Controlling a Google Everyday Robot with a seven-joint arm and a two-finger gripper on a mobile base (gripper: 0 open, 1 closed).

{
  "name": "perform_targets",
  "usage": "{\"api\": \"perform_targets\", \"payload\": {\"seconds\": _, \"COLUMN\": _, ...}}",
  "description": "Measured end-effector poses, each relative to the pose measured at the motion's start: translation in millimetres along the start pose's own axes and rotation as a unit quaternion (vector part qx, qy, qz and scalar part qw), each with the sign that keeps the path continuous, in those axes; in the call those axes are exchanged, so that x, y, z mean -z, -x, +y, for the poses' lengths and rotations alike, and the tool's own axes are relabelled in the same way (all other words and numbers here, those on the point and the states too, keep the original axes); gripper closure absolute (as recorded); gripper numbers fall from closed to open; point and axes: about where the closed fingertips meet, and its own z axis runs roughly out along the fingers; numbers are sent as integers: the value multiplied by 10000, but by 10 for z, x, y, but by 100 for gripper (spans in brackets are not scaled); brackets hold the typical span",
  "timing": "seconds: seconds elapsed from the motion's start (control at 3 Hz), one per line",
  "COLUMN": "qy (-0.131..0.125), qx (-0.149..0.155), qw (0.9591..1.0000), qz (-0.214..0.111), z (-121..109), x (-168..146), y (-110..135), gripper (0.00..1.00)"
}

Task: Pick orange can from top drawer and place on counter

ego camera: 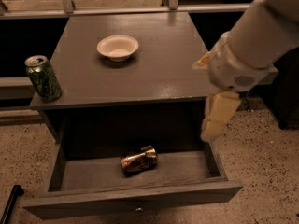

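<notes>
Aloft — end effector (211, 129), above top drawer (93, 172), orange can (139, 159) untouched

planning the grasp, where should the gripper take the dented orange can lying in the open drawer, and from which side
Probably across the middle of the shiny orange-brown can, between its two ends, coming down from above. It lies on its side, long axis roughly left-right, in the wide grey wooden drawer, whose walls block sideways approaches. The gripper hangs near the drawer's right wall.
</notes>
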Motion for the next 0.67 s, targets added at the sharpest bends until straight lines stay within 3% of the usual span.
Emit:
{"api": "perform_targets", "payload": {"seconds": 0.33, "qy": 213, "qx": 809, "qw": 9951, "qz": -535, "z": 450, "x": -684, "y": 304, "gripper": 0}}
{"api": "perform_targets", "payload": {"seconds": 0.67, "qy": 230, "qx": 987, "qw": 9937, "qz": -476, "z": 471, "x": -708, "y": 264, "gripper": 0}}
